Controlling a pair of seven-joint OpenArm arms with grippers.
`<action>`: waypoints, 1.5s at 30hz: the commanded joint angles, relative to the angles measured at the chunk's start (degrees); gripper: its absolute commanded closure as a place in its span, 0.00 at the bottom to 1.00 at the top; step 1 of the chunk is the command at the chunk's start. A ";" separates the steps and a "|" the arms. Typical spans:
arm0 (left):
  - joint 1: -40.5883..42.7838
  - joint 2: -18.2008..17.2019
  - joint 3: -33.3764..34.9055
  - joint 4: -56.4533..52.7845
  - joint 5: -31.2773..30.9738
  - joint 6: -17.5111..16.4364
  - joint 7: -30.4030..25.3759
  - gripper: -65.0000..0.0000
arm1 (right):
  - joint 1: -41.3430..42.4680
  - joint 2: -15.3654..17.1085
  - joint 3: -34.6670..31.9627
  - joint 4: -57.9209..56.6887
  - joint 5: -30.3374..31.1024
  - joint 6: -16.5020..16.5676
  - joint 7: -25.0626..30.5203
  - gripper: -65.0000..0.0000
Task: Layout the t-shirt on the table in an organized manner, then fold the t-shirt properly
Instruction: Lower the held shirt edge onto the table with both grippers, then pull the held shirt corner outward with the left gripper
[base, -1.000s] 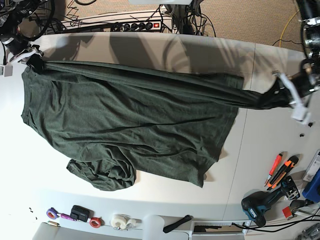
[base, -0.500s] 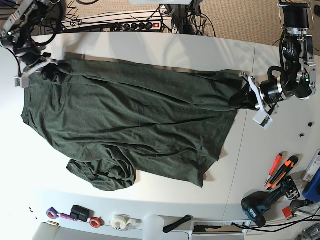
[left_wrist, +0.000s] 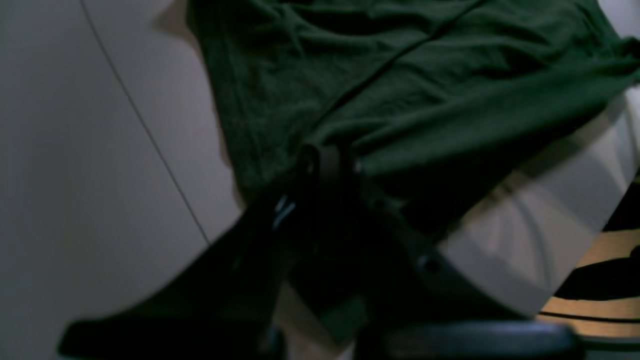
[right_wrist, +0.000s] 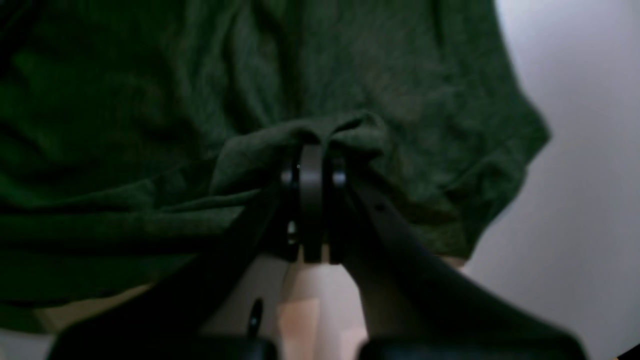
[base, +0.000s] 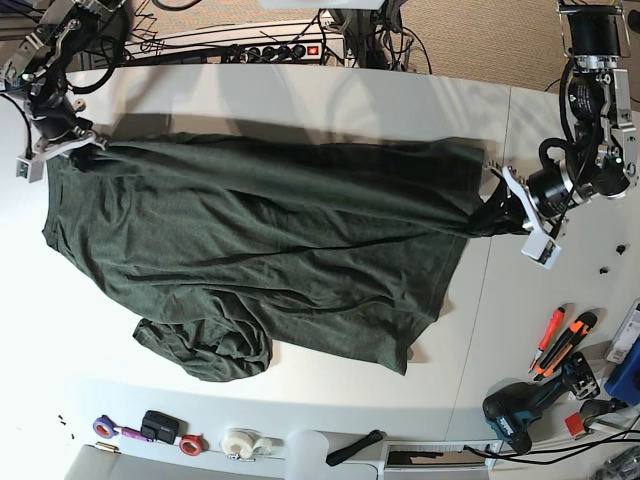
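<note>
I see the dark green t-shirt (base: 260, 250) spread across the white table (base: 300, 95), its long upper edge running along the far side from the left of the scene to the right. My right gripper (base: 72, 143), at the far left in the base view, is clamped on a bunched corner of that edge; in its wrist view the jaws sit pressed together with a fold of cloth pinched over them (right_wrist: 312, 150). My left gripper (base: 503, 207), at the right of the scene, is likewise closed on the opposite corner, and its wrist view shows the dark fingers (left_wrist: 325, 170) buried in the fabric. The near part of the shirt lies rumpled, with a bundled sleeve (base: 205, 350) at the near left. Hand tools (base: 560, 340) lie well apart at the near right, tape rolls (base: 240, 440) along the near edge.
</note>
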 joint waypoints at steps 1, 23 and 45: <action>-0.81 -0.81 -0.44 0.79 -0.90 -0.17 -0.87 1.00 | 0.37 1.11 0.52 0.85 0.57 -0.31 1.53 1.00; 2.80 -0.87 -0.44 0.79 3.43 1.79 4.39 0.54 | 0.46 2.14 0.48 0.87 -2.21 1.57 -0.15 0.58; -1.64 -6.75 -0.48 0.79 9.57 4.57 -3.72 0.54 | -1.75 5.44 23.58 0.74 13.53 2.62 -8.68 0.58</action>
